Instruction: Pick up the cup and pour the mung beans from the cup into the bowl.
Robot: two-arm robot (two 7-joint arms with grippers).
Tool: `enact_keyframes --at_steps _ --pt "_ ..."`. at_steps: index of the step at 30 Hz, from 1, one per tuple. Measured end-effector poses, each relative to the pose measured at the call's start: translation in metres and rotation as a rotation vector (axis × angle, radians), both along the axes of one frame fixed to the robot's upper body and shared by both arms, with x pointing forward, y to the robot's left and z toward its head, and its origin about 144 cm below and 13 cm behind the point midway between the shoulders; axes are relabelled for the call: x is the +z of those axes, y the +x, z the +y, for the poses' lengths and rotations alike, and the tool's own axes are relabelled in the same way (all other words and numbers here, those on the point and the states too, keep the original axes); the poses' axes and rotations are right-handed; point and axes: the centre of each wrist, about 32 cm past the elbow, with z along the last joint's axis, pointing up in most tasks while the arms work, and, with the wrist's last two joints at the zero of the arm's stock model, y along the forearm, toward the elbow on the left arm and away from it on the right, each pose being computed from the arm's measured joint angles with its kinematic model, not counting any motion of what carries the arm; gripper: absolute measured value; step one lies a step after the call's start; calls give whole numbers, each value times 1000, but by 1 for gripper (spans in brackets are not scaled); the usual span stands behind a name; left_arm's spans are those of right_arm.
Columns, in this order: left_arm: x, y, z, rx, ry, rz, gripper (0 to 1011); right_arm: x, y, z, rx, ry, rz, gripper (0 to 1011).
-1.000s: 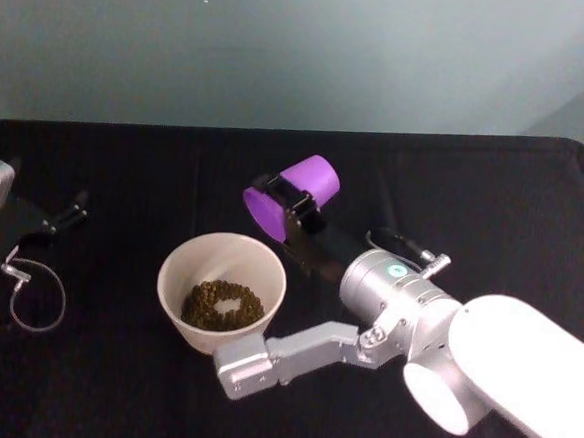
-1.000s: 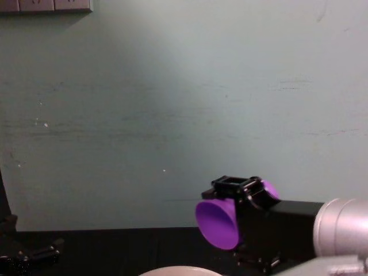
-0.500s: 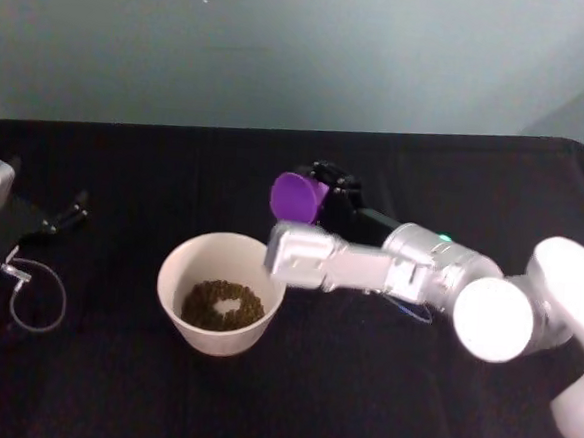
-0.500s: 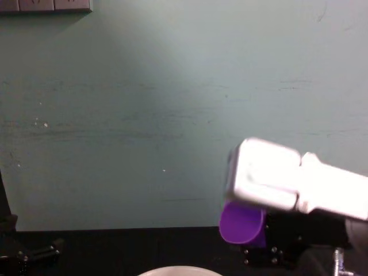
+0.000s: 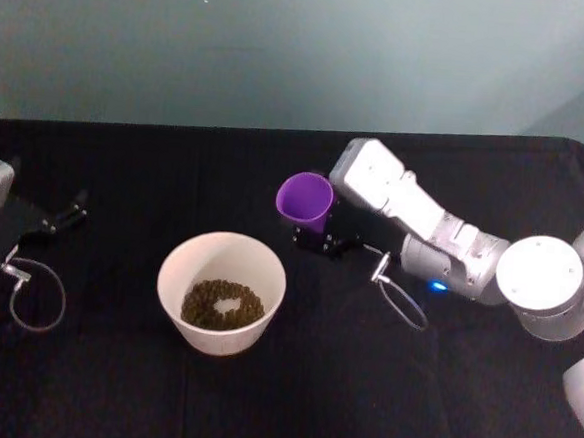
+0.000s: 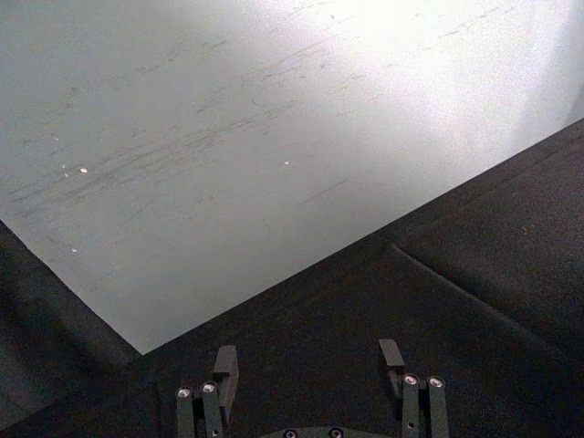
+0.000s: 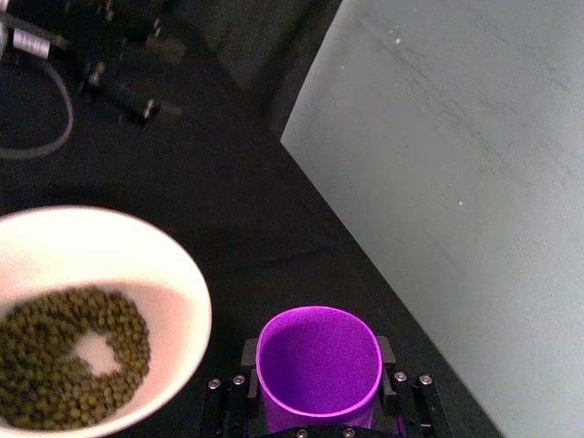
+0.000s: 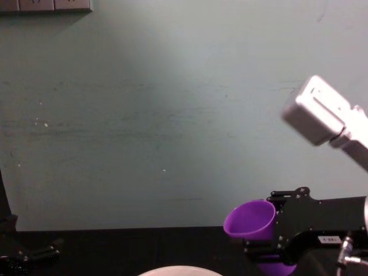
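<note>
We look down from the head at the desk [image 5: 109,397]; our chest camera faces the wall, low. Only the right wrist camera sits close, showing the cup [image 7: 318,363] and bowl [image 7: 187,283].

The right end effector [image 5: 316,236] is clamped mid-table, while the left end effector [image 6: 310,365] gapes, parked.

Open cloth [image 5: 140,389] — bowl [image 5: 221,292] mid-table

We found no text, label, brand, number or sign that could be read: not on the cup [image 5: 304,199], the bowl [image 5: 221,291], the robot's arms, the wall or the desk [image 5: 125,167].
</note>
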Motion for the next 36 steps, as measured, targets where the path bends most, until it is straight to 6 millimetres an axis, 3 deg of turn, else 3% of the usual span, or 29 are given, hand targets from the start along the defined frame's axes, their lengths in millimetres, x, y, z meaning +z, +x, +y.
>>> enact_keyframes --at_steps 10,36 --pt "0 0 0 0 0 0 1000 -5 5 -15 -11 184 79 724" --pt "0 0 0 0 0 0 1000 -6 4 -15 4 178 68 724"
